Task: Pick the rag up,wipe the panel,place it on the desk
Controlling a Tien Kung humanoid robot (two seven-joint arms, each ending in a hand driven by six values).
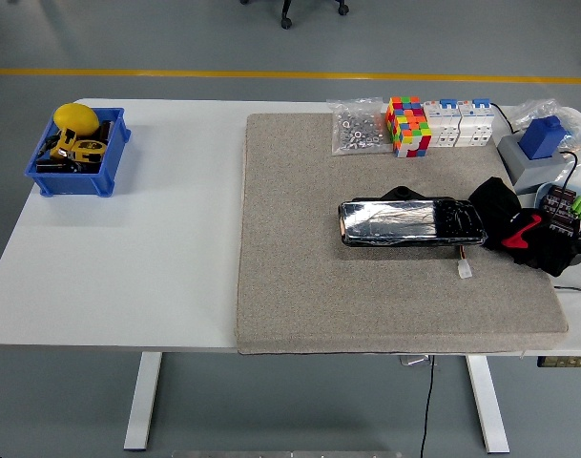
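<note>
No hands in view, so I can't tell what the fingers are doing. Rag (521, 235) sits bunched at the bench's right edge, touching the panel (411, 222). Reaching in, I risk snagging the cables (578, 277) beside it or shoving the panel.

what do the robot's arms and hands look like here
Neither arm nor hand is in view, so their look cannot be told from this picture, and no person shows either. The black and red thing at the mat's right edge is the rag, lying beside the panel, not a hand.
</note>
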